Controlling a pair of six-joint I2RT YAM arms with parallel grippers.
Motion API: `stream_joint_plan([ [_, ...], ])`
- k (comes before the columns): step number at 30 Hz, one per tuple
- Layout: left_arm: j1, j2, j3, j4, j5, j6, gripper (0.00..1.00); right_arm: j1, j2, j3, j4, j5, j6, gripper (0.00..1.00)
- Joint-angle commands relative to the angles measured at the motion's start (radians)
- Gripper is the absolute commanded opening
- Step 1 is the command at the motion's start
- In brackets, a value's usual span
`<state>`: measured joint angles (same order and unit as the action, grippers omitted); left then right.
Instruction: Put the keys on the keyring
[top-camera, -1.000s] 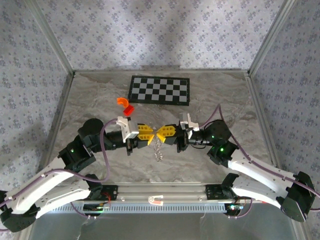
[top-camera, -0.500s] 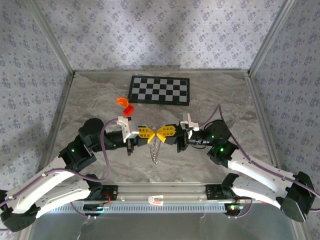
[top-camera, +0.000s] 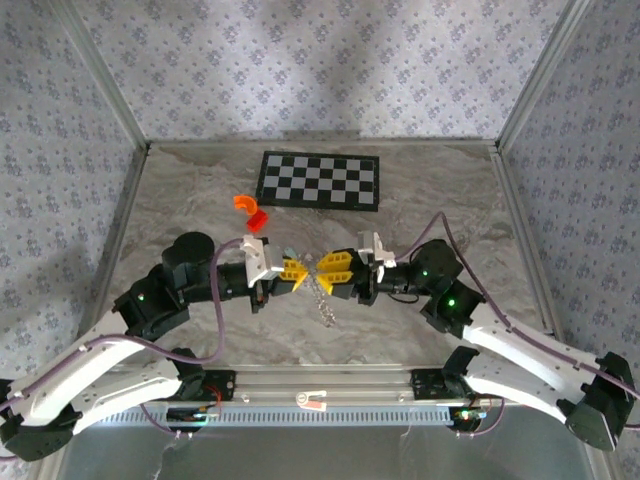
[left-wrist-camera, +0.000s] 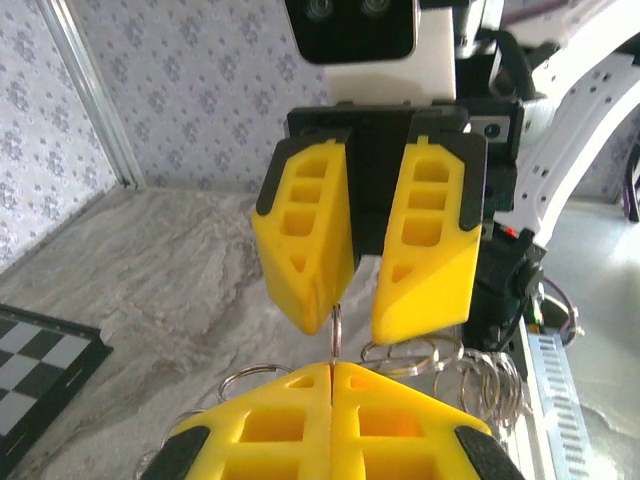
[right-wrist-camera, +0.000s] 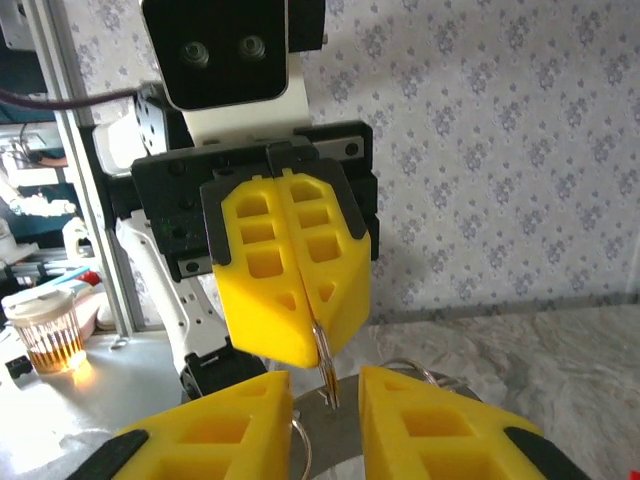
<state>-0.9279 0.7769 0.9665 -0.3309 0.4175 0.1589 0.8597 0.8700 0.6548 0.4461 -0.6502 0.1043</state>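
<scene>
left gripper closed, right gripper parted

a robotics lab test cell: aluminium frame, patterned walls, marble-look tabletop, black-and-white checkerboard, two mounted arms.

My top camera sits high behind my arm bases, looking down and forward over the whole table. My left wrist camera looks along my left gripper straight at my right gripper, very close. My right wrist camera faces back the opposite way, equally close. All three views share the keyring between my fingertips.
</scene>
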Motion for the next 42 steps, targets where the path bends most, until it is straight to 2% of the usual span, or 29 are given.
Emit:
stream_joint_plan([
  [1, -0.003, 0.015, 0.081, -0.133, -0.017, 0.089, 0.00, 0.007, -0.029, 0.069, -0.207, 0.033, -0.119, 0.27],
  [5, -0.004, 0.049, 0.126, -0.238, -0.016, 0.130, 0.00, 0.017, -0.042, 0.120, -0.376, 0.072, -0.204, 0.30],
  [10, -0.003, 0.087, 0.168, -0.333, -0.003, 0.163, 0.00, 0.039, -0.028, 0.173, -0.501, 0.096, -0.277, 0.33],
  [16, -0.003, 0.110, 0.185, -0.375, 0.003, 0.175, 0.00, 0.060, 0.018, 0.199, -0.539, 0.075, -0.301, 0.37],
  [24, -0.004, 0.130, 0.191, -0.384, 0.007, 0.185, 0.00, 0.089, 0.069, 0.219, -0.543, 0.105, -0.314, 0.41],
  [27, -0.003, 0.134, 0.192, -0.387, 0.009, 0.186, 0.00, 0.095, 0.078, 0.217, -0.532, 0.113, -0.314, 0.39],
  [35, -0.003, 0.142, 0.192, -0.391, 0.016, 0.185, 0.00, 0.107, 0.102, 0.218, -0.527, 0.139, -0.323, 0.28],
  [42, -0.005, 0.142, 0.186, -0.387, 0.017, 0.182, 0.00, 0.123, 0.117, 0.217, -0.510, 0.153, -0.324, 0.24],
])
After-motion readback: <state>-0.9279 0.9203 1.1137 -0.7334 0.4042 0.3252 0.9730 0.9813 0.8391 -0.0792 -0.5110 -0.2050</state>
